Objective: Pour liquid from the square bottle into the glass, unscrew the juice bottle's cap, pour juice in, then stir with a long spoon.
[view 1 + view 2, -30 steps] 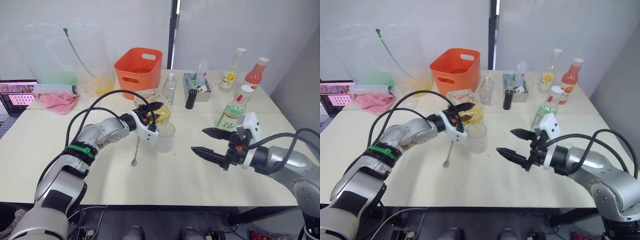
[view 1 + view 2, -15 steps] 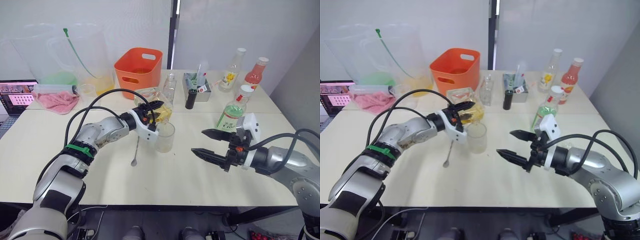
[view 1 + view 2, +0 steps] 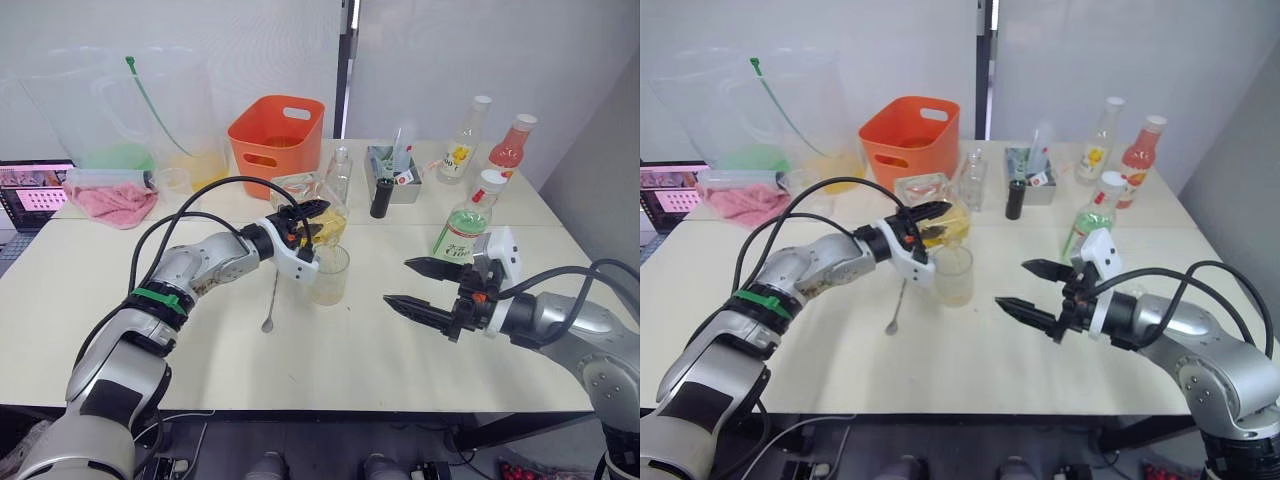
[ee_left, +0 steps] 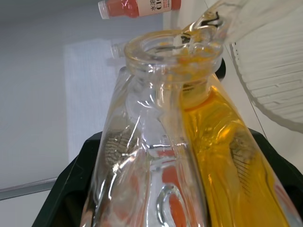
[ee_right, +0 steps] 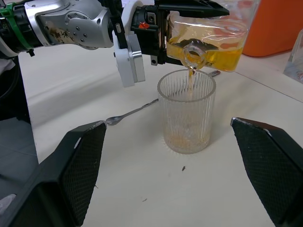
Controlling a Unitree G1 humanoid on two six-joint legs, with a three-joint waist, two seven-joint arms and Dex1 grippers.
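- Square bottle (image 5: pixel 207 40) is tipped on its side in the left gripper (image 3: pixel 303 222), whose fingers are clamped on its flat sides; its long axis runs nearly level, with the neck pointing down over the glass (image 5: pixel 186 111), so this arm is the one doing the pour.
- From the bottle's mouth a thin yellow stream falls into the glass, and only a shallow amber layer lies at the bottom so far; much yellow liquid is left in the bottle, so the first pour looks to be in its early part.
- Left of the glass, the long spoon (image 3: pixel 272 299) lies flat on the table (image 3: pixel 80 300), its stem running from near the glass toward the front edge, bowl end nearest that edge.
- Behind the glass stand an orange basket (image 3: pixel 277 130) and a small clear bottle (image 3: pixel 339 176).
- Right of the glass, the right gripper (image 3: pixel 419 287) hovers low over the table with its fingers wide apart and holding nothing, tips aimed at the glass.
- Further right and behind, the juice bottle (image 3: pixel 462 230) stands upright with the juice bottle's cap (image 3: pixel 491 179) on; it is nearer the right gripper than the left, so that arm seems best placed to take it next.
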